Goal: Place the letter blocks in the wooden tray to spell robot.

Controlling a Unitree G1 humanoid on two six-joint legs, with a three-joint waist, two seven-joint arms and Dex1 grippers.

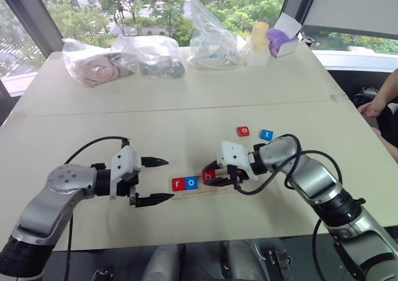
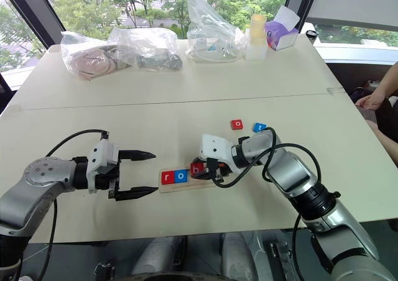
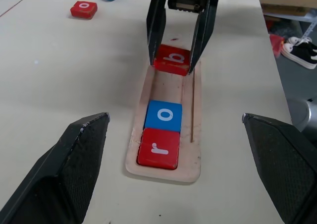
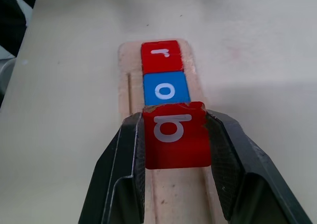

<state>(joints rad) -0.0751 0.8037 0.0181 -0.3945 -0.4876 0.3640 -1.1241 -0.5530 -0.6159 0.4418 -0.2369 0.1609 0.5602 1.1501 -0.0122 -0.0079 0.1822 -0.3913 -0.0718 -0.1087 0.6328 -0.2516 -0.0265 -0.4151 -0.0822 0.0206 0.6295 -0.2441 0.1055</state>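
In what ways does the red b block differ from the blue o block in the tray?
The red b block is red, the blue o block blue. The b block is gripped between the right gripper fingers above the wooden tray; the o block lies free in it, beside the r block. Both are square with white letters.

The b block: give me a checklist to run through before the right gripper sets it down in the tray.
1. Grip: right gripper shut on the red b block, a finger on each side. Ok.
2. Slots filled: red r block and blue o block lie side by side at one end of the wooden tray. Ok.
3. Third slot: bare wood next to the o. Ok.
4. Alignment: b sits over the tray, in line with the row. Ok.
5. Whether b already touches the tray floor. Cannot tell.
6. Left gripper: open, beside the tray's end, off the blocks. Ok.
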